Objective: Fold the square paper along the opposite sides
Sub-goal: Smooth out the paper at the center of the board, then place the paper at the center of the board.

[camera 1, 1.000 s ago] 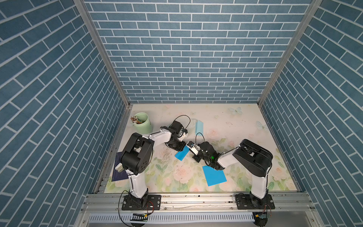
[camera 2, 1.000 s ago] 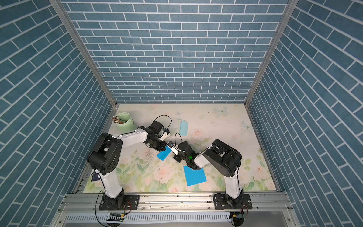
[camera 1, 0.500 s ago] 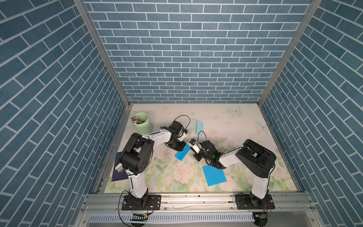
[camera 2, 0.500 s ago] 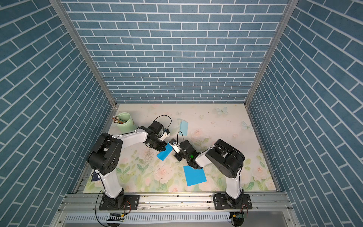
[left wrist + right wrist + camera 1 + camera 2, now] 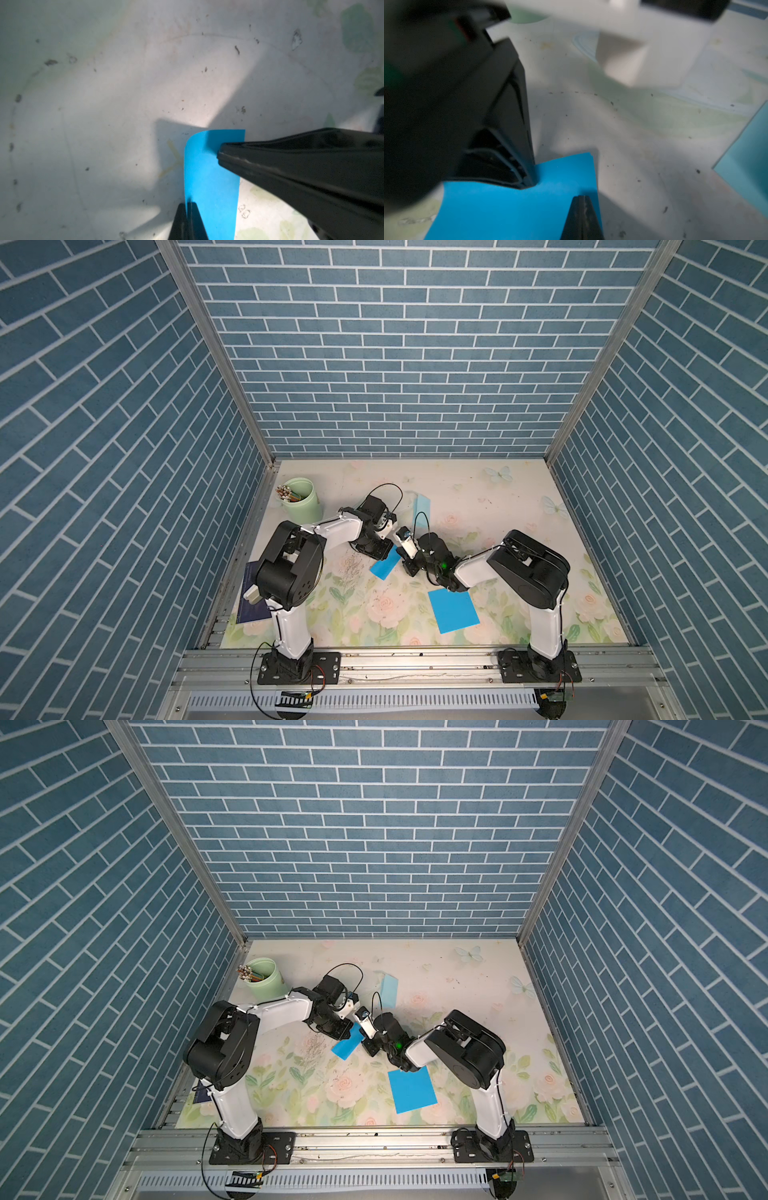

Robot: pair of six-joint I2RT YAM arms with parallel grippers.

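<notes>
A blue paper lies mid-table between my two arms, in both top views. My left gripper is shut on one edge of it, and the sheet curls up from the table there. My right gripper is shut with nothing between its fingers, its tip resting on top of the paper near its far edge. In the left wrist view the right fingers lie as a black wedge across the paper. Both grippers stand close together over the sheet.
A flat blue square sheet lies in front of the right arm. A pale blue folded paper sits behind the grippers. A green cup of pencils stands at the back left. A dark notebook lies at the left edge.
The right gripper has slid a little toward the back over the blue paper. The left gripper and the paper have stayed put.
</notes>
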